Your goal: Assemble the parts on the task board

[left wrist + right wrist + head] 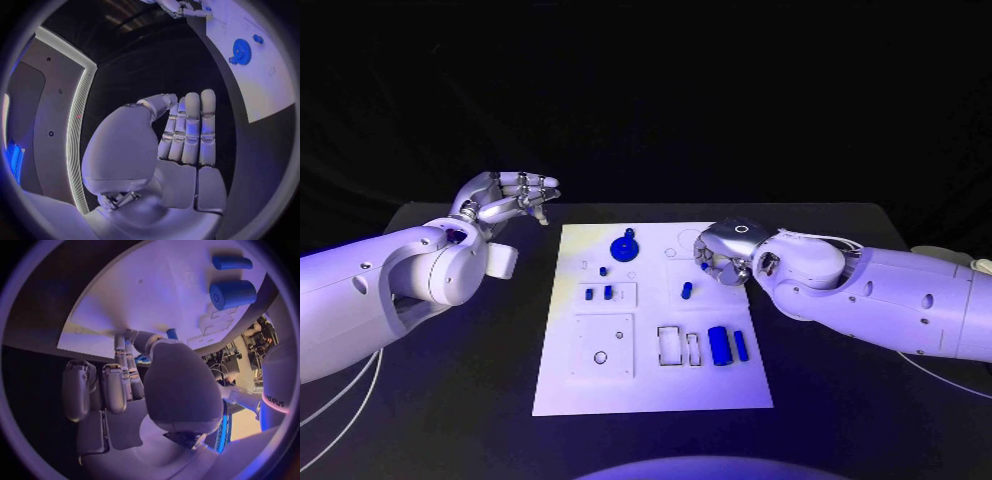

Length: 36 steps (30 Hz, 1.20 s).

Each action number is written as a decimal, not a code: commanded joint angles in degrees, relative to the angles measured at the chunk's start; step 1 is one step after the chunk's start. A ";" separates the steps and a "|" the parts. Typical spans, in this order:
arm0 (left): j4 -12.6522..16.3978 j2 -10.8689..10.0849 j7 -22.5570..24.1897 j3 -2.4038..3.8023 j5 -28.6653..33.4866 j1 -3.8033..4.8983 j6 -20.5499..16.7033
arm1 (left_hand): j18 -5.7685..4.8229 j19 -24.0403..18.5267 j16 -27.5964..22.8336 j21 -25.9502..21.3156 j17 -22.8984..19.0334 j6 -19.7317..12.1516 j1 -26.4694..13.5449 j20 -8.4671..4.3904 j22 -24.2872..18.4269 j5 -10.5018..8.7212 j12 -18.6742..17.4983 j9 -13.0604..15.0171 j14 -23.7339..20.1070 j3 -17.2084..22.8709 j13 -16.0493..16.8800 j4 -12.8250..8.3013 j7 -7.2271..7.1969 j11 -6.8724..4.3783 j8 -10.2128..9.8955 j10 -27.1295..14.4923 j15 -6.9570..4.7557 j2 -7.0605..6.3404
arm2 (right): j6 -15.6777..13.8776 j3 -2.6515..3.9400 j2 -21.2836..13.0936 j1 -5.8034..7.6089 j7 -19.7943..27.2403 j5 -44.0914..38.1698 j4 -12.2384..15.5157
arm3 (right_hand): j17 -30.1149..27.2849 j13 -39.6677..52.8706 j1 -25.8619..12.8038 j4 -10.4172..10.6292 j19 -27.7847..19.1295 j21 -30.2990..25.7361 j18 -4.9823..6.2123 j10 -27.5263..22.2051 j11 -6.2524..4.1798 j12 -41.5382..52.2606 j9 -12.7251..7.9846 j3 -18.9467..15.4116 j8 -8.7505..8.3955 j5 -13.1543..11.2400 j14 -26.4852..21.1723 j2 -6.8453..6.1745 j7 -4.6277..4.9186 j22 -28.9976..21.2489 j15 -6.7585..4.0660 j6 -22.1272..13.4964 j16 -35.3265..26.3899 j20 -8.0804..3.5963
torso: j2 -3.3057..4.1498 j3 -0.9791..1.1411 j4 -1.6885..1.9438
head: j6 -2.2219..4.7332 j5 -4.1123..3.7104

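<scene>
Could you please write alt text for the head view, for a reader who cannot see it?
A white task board lies on a black table between two white robot arms. The right hand reaches over the board's right edge near a small blue part, while the left hand hangs off the board's far left corner, holding nothing. A blue disc and blue cylinder lie on the board.

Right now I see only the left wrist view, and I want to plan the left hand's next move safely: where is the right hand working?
Observer: In the head view the right hand is over the far right part of the task board, beside a small blue peg.
Operator: Is it holding that peg?
Observer: I cannot tell. The right wrist view shows its fingers at the peg's end, but contact is unclear.
Operator: Anything nearer the robot?
Observer: A thick blue cylinder and a thin blue rod lie side by side near the board's right edge.
</scene>
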 commanded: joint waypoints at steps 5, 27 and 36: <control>-0.01 0.04 -0.76 0.05 0.44 0.08 0.18 | 0.88 0.51 -0.10 -0.42 -0.13 -0.11 0.17 -0.04 -0.15 0.35 0.33 -0.14 0.14 -0.23 0.09 -0.15 0.19 0.14 -0.04 -0.43 -0.21 0.69 | -1.81 -0.45 -0.29 -0.72 -0.16 -0.47 0.30 | 1.18 0.23 -0.49 -0.79 1.77 1.75 -0.92 1.78 -0.46 -0.13 0.65 0.51 0.87 -0.99 3.29 2.21 -0.37 9.91 -0.75 1.61 0.23 -0.69 | -0.04 -0.02 0.04 | 0.11 -0.09; -1.08 0.30 -1.82 0.03 0.43 0.08 1.13 | 0.88 0.57 -0.43 -0.24 -0.62 -0.70 1.38 -0.16 -0.05 0.62 0.69 -0.53 -0.34 0.50 0.10 -1.57 0.52 0.45 -0.49 -1.43 -0.15 0.79 | -10.36 0.49 -4.60 0.45 -0.08 3.90 8.56 | 0.14 0.08 -4.26 0.53 3.02 4.47 -1.56 2.76 -0.84 -1.30 1.35 -0.50 0.99 -4.87 3.15 1.82 -1.09 11.63 -1.05 1.51 -0.24 -0.96 | -0.10 -0.08 0.00 | 0.44 0.78; -1.32 0.80 -1.81 -0.03 0.44 0.07 1.79 | 0.84 0.46 -0.48 -0.17 -0.72 -0.94 1.15 -0.08 0.02 0.59 0.74 -0.66 -0.43 0.52 0.08 -1.60 0.67 0.60 -0.65 -1.73 -0.03 0.70 | -10.94 0.57 -3.96 0.04 0.44 5.38 13.80 | -0.12 0.07 -4.23 0.50 3.10 4.64 -1.60 2.77 -0.87 -1.35 1.36 -0.47 0.98 -4.84 3.10 1.77 -1.11 11.73 -1.07 1.50 -0.36 -0.97 | -0.10 -0.06 -0.03 | 0.17 2.66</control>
